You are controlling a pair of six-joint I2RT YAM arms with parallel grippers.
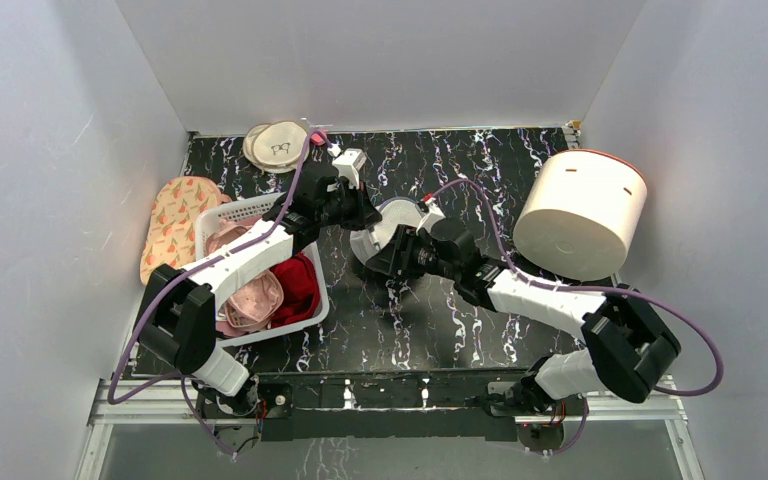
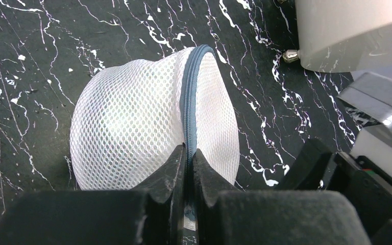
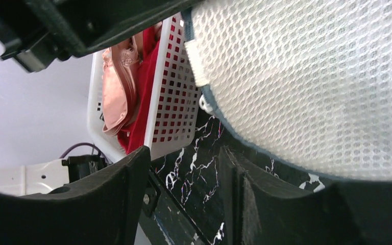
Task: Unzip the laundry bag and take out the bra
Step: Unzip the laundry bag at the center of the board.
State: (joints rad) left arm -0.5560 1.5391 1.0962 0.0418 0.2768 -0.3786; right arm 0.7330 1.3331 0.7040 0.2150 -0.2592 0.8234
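Two grippers are seen at the laundry bag [image 2: 132, 127], which is held up above mid tabletop [image 1: 460, 330], between the white basket [image 1: 235, 208] and the cream drum [image 1: 580, 215].

Left gripper [image 2: 189, 151]: fingers are pressed together, with the bag's blue-grey zipper rim [image 2: 190, 92] pinched between the tips. From the pinch point the rim is seen running up and over the mesh dome. Contents cannot be made out through the mesh.

Right gripper [image 3: 184, 153]: fingers are held apart and nothing is gripped; bare tabletop is seen through the gap. It is held raised at the bag's near side. The mesh and rim are seen just beside one finger; whether they are touched cannot be told.

Pink and red garments [image 1: 270, 290] are piled in the basket, under the left arm.
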